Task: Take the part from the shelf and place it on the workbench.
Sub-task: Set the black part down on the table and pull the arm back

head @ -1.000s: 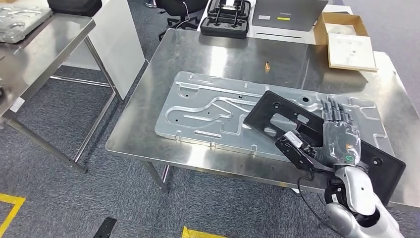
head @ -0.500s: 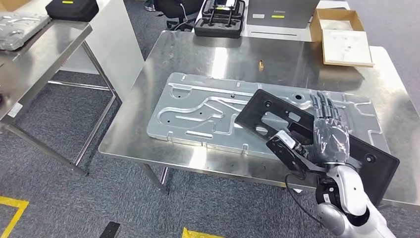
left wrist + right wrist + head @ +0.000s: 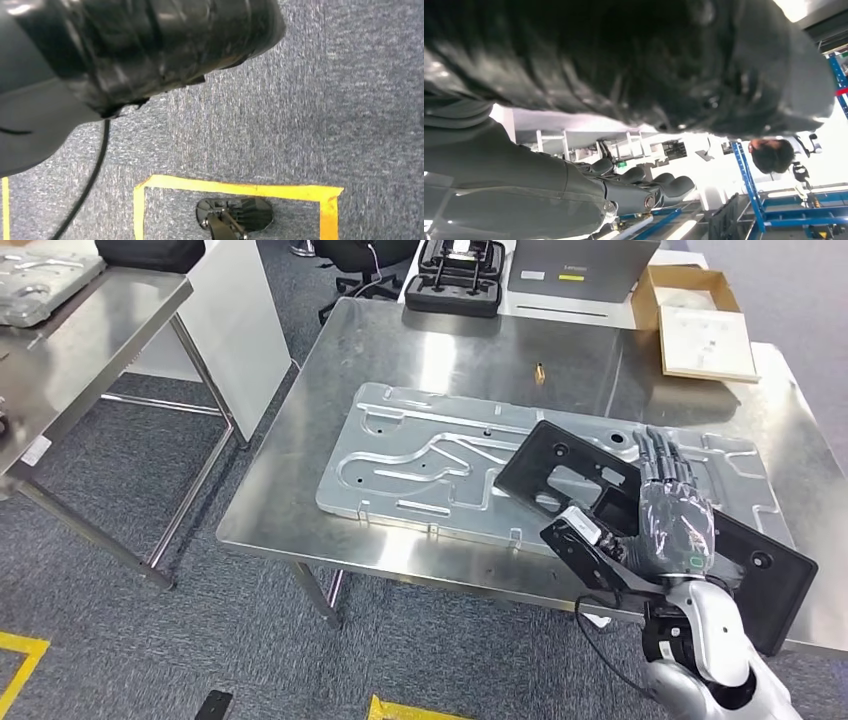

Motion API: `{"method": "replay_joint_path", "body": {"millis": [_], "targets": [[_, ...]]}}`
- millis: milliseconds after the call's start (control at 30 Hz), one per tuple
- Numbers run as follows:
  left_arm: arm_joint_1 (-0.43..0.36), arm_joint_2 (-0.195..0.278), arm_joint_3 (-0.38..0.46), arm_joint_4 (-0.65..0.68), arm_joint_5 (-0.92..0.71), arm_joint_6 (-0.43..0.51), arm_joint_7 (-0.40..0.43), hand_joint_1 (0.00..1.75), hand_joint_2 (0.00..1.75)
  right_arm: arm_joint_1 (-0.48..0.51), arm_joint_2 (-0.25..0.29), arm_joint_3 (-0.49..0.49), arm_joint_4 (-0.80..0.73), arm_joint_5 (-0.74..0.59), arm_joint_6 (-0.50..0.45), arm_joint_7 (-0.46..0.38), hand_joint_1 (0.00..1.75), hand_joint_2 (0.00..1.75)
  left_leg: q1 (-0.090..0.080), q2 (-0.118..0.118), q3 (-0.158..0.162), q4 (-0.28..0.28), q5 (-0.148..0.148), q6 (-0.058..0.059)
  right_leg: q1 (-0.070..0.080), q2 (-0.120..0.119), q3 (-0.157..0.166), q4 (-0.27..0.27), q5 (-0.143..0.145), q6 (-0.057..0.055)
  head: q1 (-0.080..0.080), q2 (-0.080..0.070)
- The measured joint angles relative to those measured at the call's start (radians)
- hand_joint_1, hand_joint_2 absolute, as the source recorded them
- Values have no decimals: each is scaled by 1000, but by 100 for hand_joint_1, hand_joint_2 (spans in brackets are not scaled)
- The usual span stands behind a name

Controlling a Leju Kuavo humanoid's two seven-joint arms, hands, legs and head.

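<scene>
Several dark fingers (image 3: 662,462) of the right hand (image 3: 672,523) are lying flat over the black part (image 3: 745,565), not holding it. Since a moment ago, only the hand is shifting, the part lying still on the metal plate, so placing is done. Underneath, the big aluminium plate (image 3: 420,465) is crowding the landing spot.

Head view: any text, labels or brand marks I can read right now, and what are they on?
None can be read.
Grey case: a white label and a yellow strip, too small to read.
Cardboard box: faint print on the sheet inside, too blurred.
Right hand: a small green mark near the wrist, not legible.
</scene>
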Motion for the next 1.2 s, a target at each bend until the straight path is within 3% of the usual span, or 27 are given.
{"method": "replay_joint_path", "body": {"millis": [67,100,133,167,233,300,433,500,567,633,667,767,833,933,967,1000,1067,1100,1133,1167,1200], "targets": [[1,0,1,0,3,-4,-4,0,0,6,-5,0,-11,1,5,2,0,0,-4,1,-6,1,4,6,2,0,-50,126,-63,0,0,0],[2,0,1,0,4,-5,-5,0,0,9,-7,0,-16,1,6,3,0,0,-6,1,-8,2,5,8,2,0,-61,162,-72,0,0,0],[4,0,1,0,4,-5,-5,0,0,11,-8,0,-20,1,6,3,0,0,-7,1,-11,4,6,9,2,0,-54,159,-63,-1,0,0],[4,0,1,0,4,-5,-6,0,0,13,-10,0,-24,1,6,3,0,0,-8,0,-14,7,7,9,2,0,-29,120,-38,-3,0,0],[5,-1,2,0,4,-6,-8,0,0,13,-13,0,-32,1,6,3,0,0,-9,0,-18,15,7,8,4,-1,48,-14,13,-10,0,0],[3,-2,3,0,4,-8,-15,0,0,13,-18,0,-41,1,7,4,0,0,-10,0,-25,23,9,0,9,-1,86,-93,34,-16,-1,0],[-4,-2,6,0,7,-11,-29,0,0,10,-25,-1,-49,1,11,4,0,0,-9,-1,-37,33,6,-24,11,-1,81,-111,53,-33,-1,0],[-9,-2,6,0,8,-12,-30,0,0,7,-25,-1,-52,1,12,5,0,0,-4,-1,-67,103,-51,-37,7,-2,73,-117,66,-42,-3,0],[-11,-2,7,0,8,-13,-31,0,0,5,-25,-1,-54,1,12,5,0,0,5,-1,-105,215,-122,-48,8,-3,61,-117,75,-45,-4,0],[-12,-3,7,0,10,-14,-31,0,0,5,-25,-1,-54,2,14,5,0,0,12,-1,-111,264,-142,-55,9,-2,50,-117,83,-44,-4,0],[-12,-3,8,0,11,-16,-32,0,0,5,-25,-1,-54,3,17,5,0,0,15,-1,-89,239,-127,-56,8,-2,45,-116,87,-42,-4,0],[-12,-3,12,0,19,-23,-39,0,0,11,-27,-5,-68,11,57,5,0,0,17,-2,21,62,-63,-51,8,-2,36,-115,96,-30,-4,0],[-9,-3,15,0,24,-25,-42,0,0,26,-33,-19,-93,14,117,5,0,0,11,-3,49,10,-53,-42,8,-3,33,-115,102,-20,-3,0],[2,0,21,0,31,-13,-47,0,0,50,-43,-60,-129,-12,195,5,0,0,6,-1,45,2,-38,-22,3,-2,29,-114,107,-3,-3,0],[4,0,23,0,33,-7,-49,0,0,56,-48,-80,-139,-25,208,5,0,0,6,1,43,-4,-31,-14,2,-1,21,-98,92,1,-2,0],[5,0,24,0,35,-1,-52,0,0,61,-52,-100,-147,-38,215,6,0,0,7,3,40,-9,-23,-4,2,-1,6,-62,63,2,-2,0],[5,0,25,0,35,8,-54,0,0,68,-60,-137,-158,-61,211,6,0,0,4,5,29,-11,-13,7,2,-1,-42,61,-18,2,0,0],[5,0,25,0,35,10,-52,0,0,72,-63,-150,-160,-70,200,6,0,0,2,5,23,-10,-9,10,3,-1,-63,124,-48,2,0,0],[6,0,25,0,36,11,-50,0,0,75,-66,-161,-161,-79,183,6,0,0,0,6,17,-9,-5,11,3,-1,-72,161,-61,2,0,0],[7,0,25,0,38,11,-46,0,0,78,-69,-169,-161,-87,162,6,0,0,-1,6,11,-8,-2,11,3,-1,-65,165,-58,1,0,0],[7,0,25,0,40,11,-40,0,0,79,-73,-176,-161,-95,137,6,0,0,-2,5,6,-6,1,9,3,-1,-36,127,-38,-1,0,0]]}}
